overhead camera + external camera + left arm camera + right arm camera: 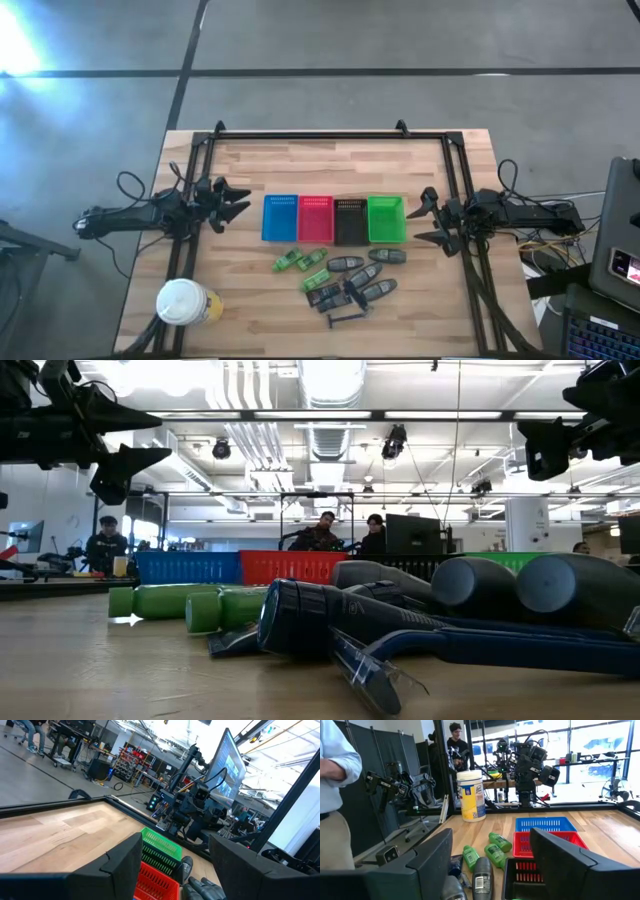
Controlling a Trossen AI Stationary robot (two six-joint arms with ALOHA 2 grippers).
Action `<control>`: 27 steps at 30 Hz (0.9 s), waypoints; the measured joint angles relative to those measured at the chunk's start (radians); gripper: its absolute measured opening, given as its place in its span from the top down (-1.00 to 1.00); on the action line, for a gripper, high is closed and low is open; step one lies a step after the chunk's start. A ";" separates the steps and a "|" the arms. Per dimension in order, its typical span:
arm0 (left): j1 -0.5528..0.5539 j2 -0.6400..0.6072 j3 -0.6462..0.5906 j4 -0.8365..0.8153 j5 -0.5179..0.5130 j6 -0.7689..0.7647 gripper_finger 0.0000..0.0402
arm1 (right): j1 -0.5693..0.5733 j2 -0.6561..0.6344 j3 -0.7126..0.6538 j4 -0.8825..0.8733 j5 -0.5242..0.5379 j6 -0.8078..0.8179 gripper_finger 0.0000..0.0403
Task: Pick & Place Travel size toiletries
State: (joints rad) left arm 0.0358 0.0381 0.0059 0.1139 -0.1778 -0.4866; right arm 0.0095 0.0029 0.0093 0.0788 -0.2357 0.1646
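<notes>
The toiletries lie loose in a heap on the table's near middle. Green bottles (290, 261) (165, 601) (495, 847) lie on their sides at its left. Grey tubes (348, 263) (480, 585) (481, 872), dark packets (325, 296) and a black razor (345, 319) (370, 660) lie to their right. My left gripper (235, 203) (175, 865) hangs open above the table, left of the blue basket. My right gripper (425, 215) (490, 865) hangs open right of the green basket. Neither touches anything.
Blue (280, 217), red (315, 218), black (349, 220) and green (386, 219) baskets stand in a row just beyond the heap. A yellow-labelled, white-lidded tub (185, 302) (471, 795) stands at the near left corner. A person (335, 795) stands beyond the table.
</notes>
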 joint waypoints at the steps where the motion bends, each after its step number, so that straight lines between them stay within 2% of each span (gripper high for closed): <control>1: 0.000 0.000 0.000 0.000 0.000 0.000 -0.17 | 0.000 0.000 0.000 0.000 0.000 0.000 -0.25; 16: 0.000 0.000 0.000 0.000 0.000 0.000 -0.17 | 0.000 0.000 0.000 0.000 0.000 0.000 -0.11; 27: 0.000 0.000 0.000 0.000 0.000 0.000 -0.17 | 0.000 0.000 0.000 0.000 0.000 0.000 -0.27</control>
State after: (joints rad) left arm 0.0357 0.0383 0.0059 0.1139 -0.1779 -0.4866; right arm 0.0093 0.0029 0.0093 0.0784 -0.2356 0.1646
